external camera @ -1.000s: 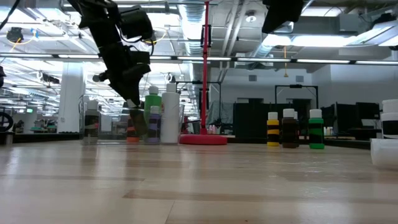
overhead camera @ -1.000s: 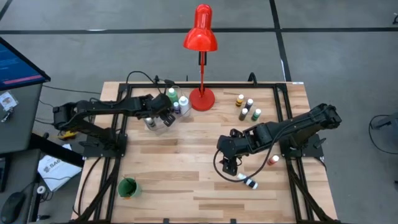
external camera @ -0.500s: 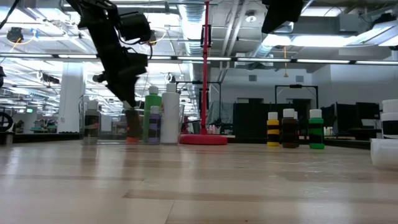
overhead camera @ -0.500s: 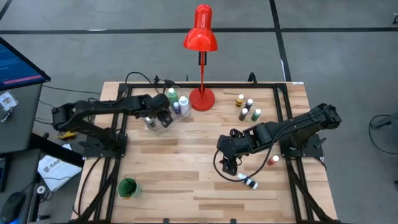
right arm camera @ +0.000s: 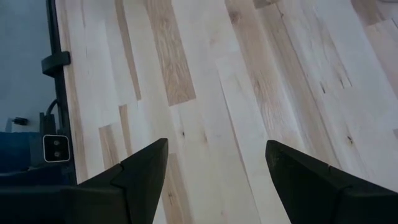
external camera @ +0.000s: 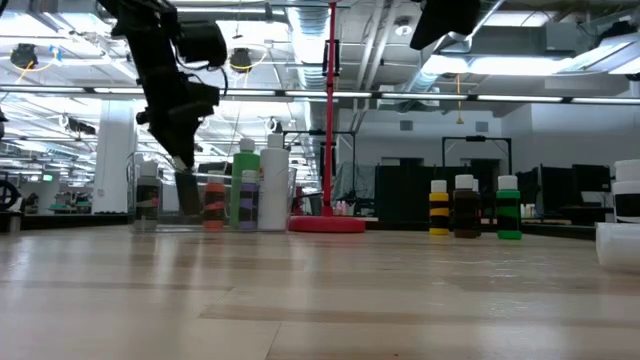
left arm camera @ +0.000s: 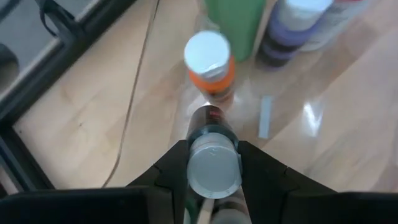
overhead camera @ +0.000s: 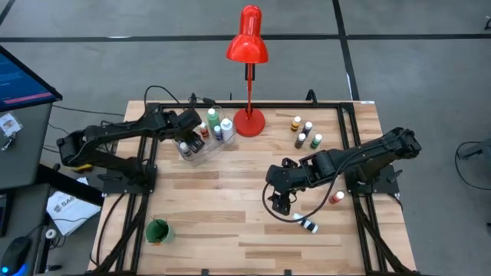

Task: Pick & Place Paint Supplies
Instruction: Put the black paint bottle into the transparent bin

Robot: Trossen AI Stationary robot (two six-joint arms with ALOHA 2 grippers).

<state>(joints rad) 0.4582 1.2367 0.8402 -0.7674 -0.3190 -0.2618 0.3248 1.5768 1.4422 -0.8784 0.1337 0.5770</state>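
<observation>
From overhead I see the left tool (overhead camera: 186, 138) at the far left of the wooden surface (overhead camera: 230, 222), over a clear tray (overhead camera: 201, 152) that holds several paint bottles, among them a green bottle (overhead camera: 212, 117) and a white bottle (overhead camera: 226, 127) beside the red lamp (overhead camera: 247, 46). Four more bottles (overhead camera: 305, 133) stand in a cluster at far right, one red bottle (overhead camera: 336, 198) sits by the right arm's base, and another bottle (overhead camera: 307, 225) lies on its side near the right tool (overhead camera: 279, 201), which hangs over bare wood at centre right. A green cup (overhead camera: 158, 231) stands near left. The level view gives me heights the overhead cannot: the left tool (external camera: 186, 185) reaches down into the tray, next to an orange bottle (external camera: 214, 203), with the green bottle (external camera: 246, 185) and white bottle (external camera: 273, 183) upright beyond; three of the far-right bottles (external camera: 466, 208) stand in a row. My left wrist camera alone settles the grip: the left tool (left arm camera: 213, 168) is clenched on a dark bottle (left arm camera: 212, 152) with a white cap, just beside the orange bottle (left arm camera: 211, 68). My right wrist camera shows the right tool (right arm camera: 214, 177) spread wide, holding nothing, over plain planks.
</observation>
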